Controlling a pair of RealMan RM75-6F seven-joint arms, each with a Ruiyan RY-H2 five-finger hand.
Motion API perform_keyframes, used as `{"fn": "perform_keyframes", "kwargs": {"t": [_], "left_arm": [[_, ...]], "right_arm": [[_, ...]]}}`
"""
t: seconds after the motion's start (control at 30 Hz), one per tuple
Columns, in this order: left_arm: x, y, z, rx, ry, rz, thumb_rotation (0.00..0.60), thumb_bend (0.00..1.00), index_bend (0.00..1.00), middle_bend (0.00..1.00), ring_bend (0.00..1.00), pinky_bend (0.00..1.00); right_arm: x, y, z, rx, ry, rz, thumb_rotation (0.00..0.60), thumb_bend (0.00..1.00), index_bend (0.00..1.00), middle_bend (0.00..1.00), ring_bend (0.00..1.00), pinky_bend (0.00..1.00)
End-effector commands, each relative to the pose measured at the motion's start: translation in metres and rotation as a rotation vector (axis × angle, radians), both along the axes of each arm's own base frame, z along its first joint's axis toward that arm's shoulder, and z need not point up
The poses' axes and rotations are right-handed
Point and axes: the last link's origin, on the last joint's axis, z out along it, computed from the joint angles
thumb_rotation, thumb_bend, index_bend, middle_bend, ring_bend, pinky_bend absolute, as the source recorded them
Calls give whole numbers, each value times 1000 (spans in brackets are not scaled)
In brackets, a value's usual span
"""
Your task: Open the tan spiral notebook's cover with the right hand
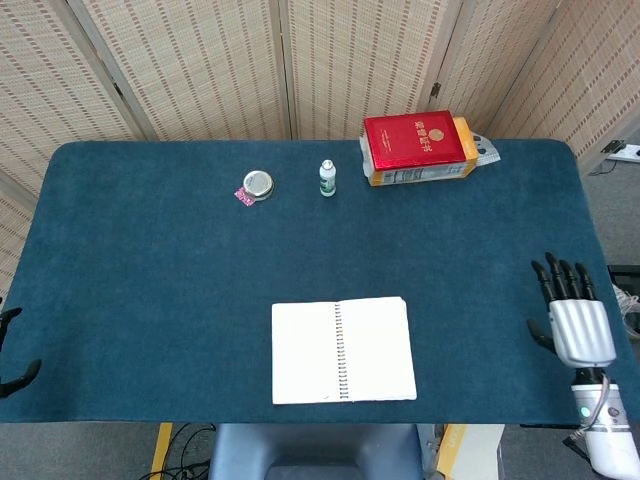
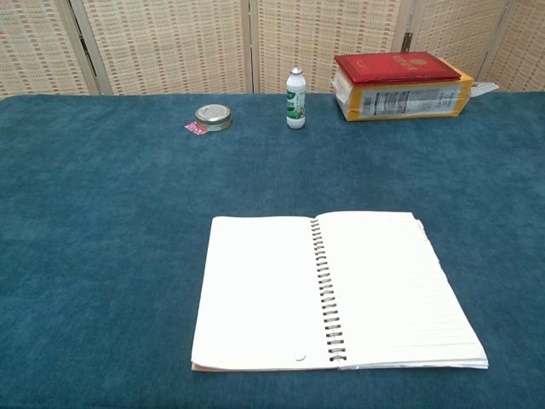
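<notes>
Near the table's front edge, the notebook lies open.

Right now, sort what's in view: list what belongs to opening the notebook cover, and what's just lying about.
Job:
tan spiral notebook, lying open
right hand, empty, by the table's right edge

Lying about:
red book on a yellow box
small white bottle
round silver tin
left hand, barely visible

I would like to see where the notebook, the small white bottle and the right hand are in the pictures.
notebook (image 2: 255, 290), chest view, on the open left page.
small white bottle (image 2: 295, 100), chest view, on its labelled body.
right hand (image 1: 578, 325), head view, on the silver back of the hand.
</notes>
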Motion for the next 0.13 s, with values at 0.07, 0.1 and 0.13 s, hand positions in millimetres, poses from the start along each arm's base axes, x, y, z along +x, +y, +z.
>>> {"fn": "perform_keyframes", "kwargs": {"t": [0.07,0.1,0.13], "left_arm": [[0,2,-4,-16,5,2,600,244,213,98,44,175],[0,2,-4,-17,7,2,600,244,213,98,44,175],[0,2,-5,-18,9,1,600,244,213,98,43,175]], "right_arm": [[-3,9,10,-64,31,10,600,334,0,0,0,0],[-2,10,8,-56,27,13,600,334,0,0,0,0],[-2,10,7,-49,22,16,600,334,0,0,0,0]]}}
